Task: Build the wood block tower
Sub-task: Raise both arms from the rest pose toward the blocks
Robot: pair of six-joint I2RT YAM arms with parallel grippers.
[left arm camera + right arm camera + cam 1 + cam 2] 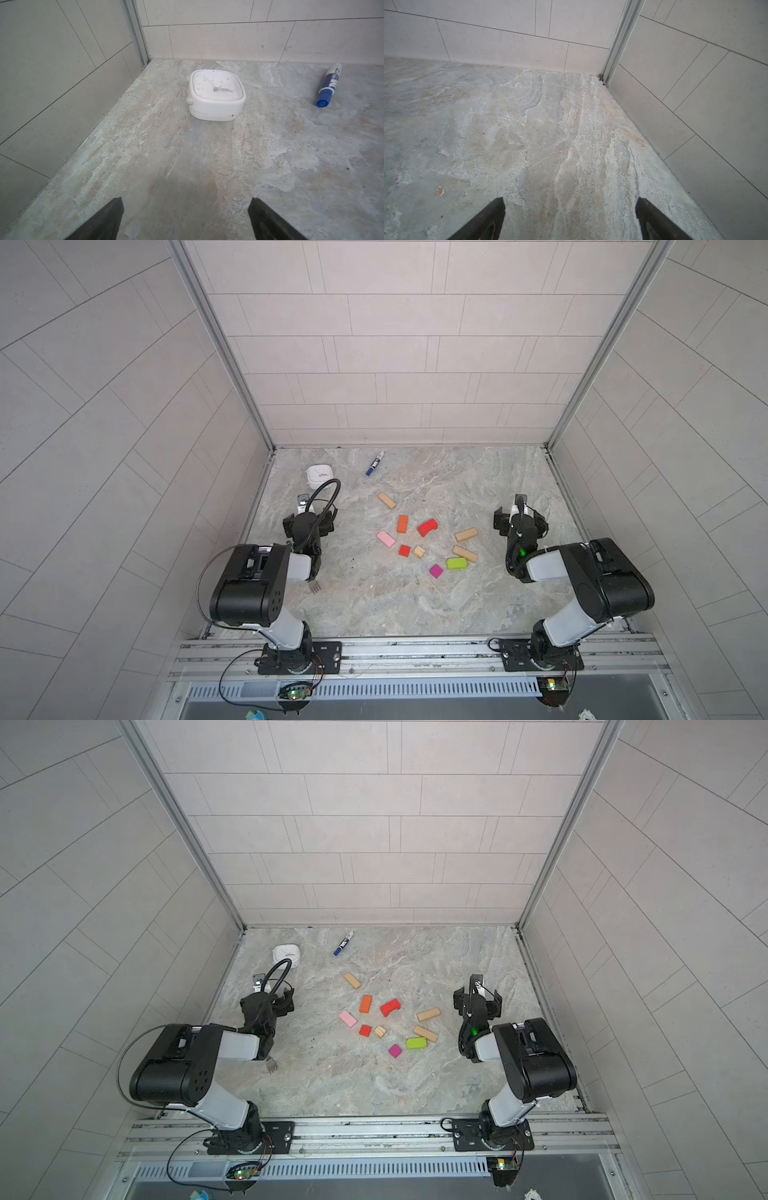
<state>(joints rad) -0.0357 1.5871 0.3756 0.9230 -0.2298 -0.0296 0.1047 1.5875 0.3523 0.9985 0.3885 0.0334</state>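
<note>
1. The left gripper point(186, 205) hovered near the left edge of the tabletop point(374, 605). Its jaws were spread wide with nothing between them.
2. The right gripper point(570, 205) hovered near the right edge, jaws also spread wide and empty. Its wrist view showed only bare marble running to the far-right corner.
3. The blocks point(390, 1007) lay loose around the middle of the tabletop, between the two grippers. All sat in a single layer, so the tower was not yet begun.
4. A tan bar point(387, 500) lay closest to the far edge, apart from the rest.
5. Nearer, an orange bar point(402, 524) and a red arch point(428, 527) lay side by side without touching.
6. A pink bar point(386, 539) lay on the group's left side. A red cube point(404, 551) and a tan cube point(419, 551) sat just beside each other, slightly nearer.
7. Toward the right edge lay a second tan bar point(466, 534) and a third tan bar point(465, 553). A lime bar point(456, 563) lay just beside the third; whether they touched could not be told.
8. A magenta cube point(436, 571) sat nearest the near edge, near the lime bar.
9. A clock point(216, 91) lay face up near the far-left corner, ahead of the left gripper.
10. A marker point(375, 463) lay near the far edge, with its blue cap toward the near edge.
</note>
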